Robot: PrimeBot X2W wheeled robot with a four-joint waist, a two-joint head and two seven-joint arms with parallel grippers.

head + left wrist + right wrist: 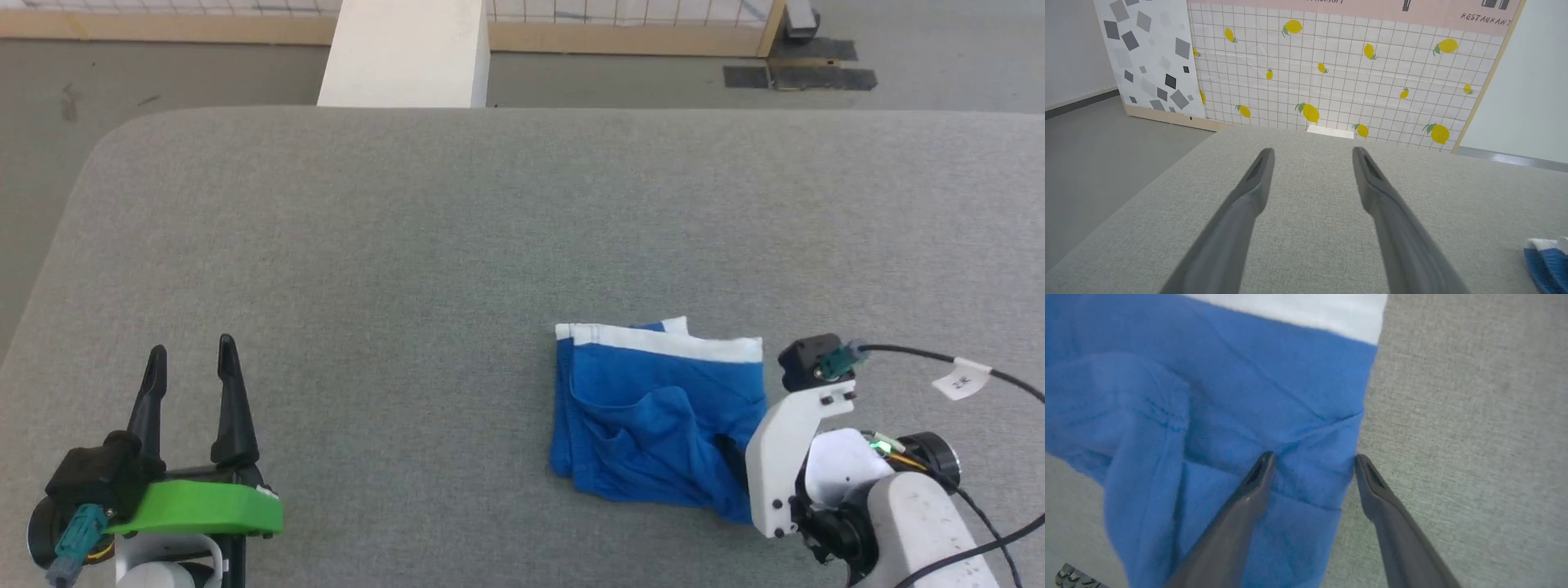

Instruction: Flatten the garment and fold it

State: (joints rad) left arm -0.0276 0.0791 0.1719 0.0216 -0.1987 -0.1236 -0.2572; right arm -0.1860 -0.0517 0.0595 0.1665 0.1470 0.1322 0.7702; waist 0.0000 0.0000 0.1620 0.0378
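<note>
Blue garment (653, 408) with white band, grey table (408, 245), white grid panel (1331, 73) with yellow lemons.

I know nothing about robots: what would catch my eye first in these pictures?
Bright blue soft fabric shorts with a white band lie rumpled on the grey cloth-covered table, right of centre in the head view. The right gripper stands open at the shorts' edge; the left gripper sits open at the lower left.

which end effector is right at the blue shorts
The right end effector, open and straddling the edge of the shorts; the left end effector sits over bare table, far off.
</note>
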